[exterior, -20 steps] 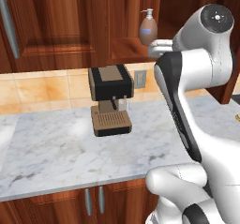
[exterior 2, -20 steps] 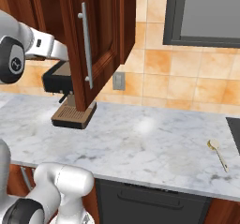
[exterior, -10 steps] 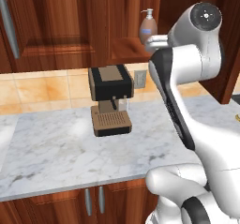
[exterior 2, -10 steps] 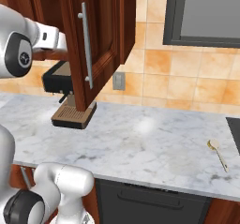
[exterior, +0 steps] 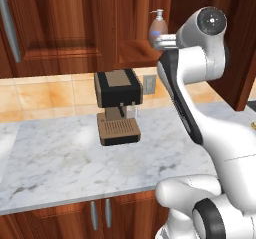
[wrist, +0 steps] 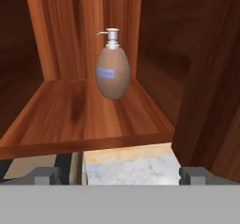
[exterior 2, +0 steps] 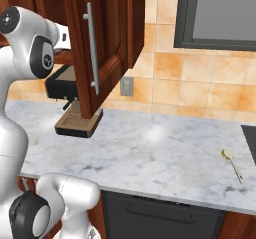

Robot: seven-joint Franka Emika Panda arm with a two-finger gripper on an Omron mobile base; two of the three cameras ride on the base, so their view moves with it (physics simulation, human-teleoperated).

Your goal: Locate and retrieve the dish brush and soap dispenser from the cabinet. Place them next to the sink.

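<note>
Overhead, the cabinet (exterior: 75, 38) stands with its door (exterior 2: 100, 48) swung open above the marble surface (exterior: 55, 158). Below it, a black and brown coffee machine (exterior: 117, 108) sits on that surface against the tiled wall. Inside the cabinet, the soap dispenser (wrist: 112, 67) stands upright toward the back of the wooden shelf board (wrist: 84, 117). The gripper (wrist: 121, 174) hovers just outside the shelf's front edge, jaws spread fully wide, holding nothing. The dish brush (exterior 2: 233, 164) lies far right on the surface.

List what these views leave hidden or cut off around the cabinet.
- Soap dispenser, left base view: lower part behind the arm.
- Gripper, hand view: just the fingertips rise at the bottom edge.
- Cabinet, right base view: open door screens the inside.
</note>
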